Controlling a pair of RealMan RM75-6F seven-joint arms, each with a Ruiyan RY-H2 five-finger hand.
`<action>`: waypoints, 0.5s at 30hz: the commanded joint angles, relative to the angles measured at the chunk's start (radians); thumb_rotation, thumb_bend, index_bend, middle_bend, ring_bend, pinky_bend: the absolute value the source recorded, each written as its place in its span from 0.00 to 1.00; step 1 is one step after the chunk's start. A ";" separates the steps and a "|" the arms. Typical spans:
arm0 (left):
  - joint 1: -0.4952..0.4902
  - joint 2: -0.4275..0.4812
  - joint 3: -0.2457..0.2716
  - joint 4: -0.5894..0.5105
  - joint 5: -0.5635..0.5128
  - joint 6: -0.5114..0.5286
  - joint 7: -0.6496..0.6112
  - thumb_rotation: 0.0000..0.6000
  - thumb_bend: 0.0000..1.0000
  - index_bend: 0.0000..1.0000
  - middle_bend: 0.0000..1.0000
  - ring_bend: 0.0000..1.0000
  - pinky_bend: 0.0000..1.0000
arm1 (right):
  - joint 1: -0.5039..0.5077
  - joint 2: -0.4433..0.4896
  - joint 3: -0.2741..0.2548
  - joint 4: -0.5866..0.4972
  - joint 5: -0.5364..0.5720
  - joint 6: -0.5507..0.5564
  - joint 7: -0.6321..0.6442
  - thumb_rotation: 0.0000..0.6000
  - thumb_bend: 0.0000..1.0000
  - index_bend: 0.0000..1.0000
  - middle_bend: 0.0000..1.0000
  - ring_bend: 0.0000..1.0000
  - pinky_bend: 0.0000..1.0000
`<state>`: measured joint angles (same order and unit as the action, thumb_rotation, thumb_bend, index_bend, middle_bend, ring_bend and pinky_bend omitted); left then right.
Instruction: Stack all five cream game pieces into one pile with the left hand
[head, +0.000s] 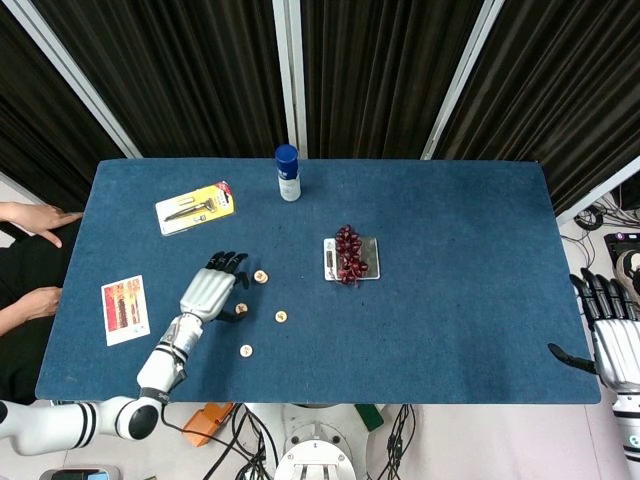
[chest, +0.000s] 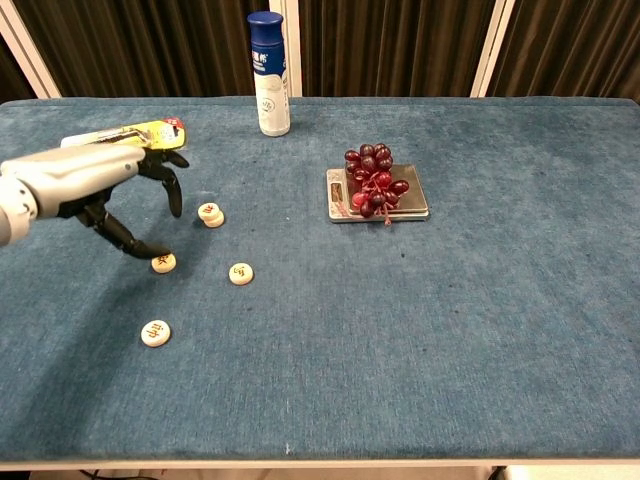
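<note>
A short pile of two cream game pieces (chest: 210, 214) sits left of centre; the head view shows this pile (head: 260, 276) too. Three single cream pieces lie nearer the front: one (chest: 163, 262) beside my left thumb, one (chest: 240, 273) to its right, and one (chest: 155, 332) closest to the front edge. My left hand (chest: 90, 185) hovers left of the pile with its fingers spread and nothing in it, and the head view shows this hand (head: 208, 290) above the table. My right hand (head: 608, 335) hangs off the table's right edge, fingers apart and empty.
A blue-capped white bottle (chest: 268, 72) stands at the back. Dark grapes (chest: 372, 180) lie on a small metal scale (chest: 410, 210) at mid-table. A yellow razor pack (head: 195, 207) and a printed card (head: 125, 309) lie at the left. A person's hands (head: 35, 215) rest at the left edge.
</note>
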<state>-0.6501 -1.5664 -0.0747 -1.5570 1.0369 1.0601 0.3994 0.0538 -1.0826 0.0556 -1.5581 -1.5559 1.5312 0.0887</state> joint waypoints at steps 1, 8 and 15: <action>0.008 -0.012 0.007 0.011 0.006 0.000 -0.007 0.92 0.23 0.42 0.05 0.00 0.00 | -0.001 0.002 0.000 -0.004 -0.002 0.003 -0.004 1.00 0.17 0.00 0.05 0.00 0.03; 0.022 -0.028 0.018 0.038 0.011 -0.002 0.005 0.92 0.24 0.44 0.05 0.00 0.00 | -0.008 0.004 -0.002 -0.008 -0.002 0.012 -0.006 1.00 0.17 0.00 0.05 0.00 0.03; 0.031 -0.043 0.022 0.062 0.012 -0.019 0.001 0.92 0.28 0.47 0.05 0.00 0.00 | -0.008 0.001 -0.004 -0.008 -0.005 0.011 -0.008 1.00 0.17 0.00 0.05 0.00 0.03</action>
<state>-0.6202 -1.6077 -0.0524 -1.4976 1.0490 1.0431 0.4016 0.0463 -1.0816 0.0521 -1.5660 -1.5606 1.5422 0.0803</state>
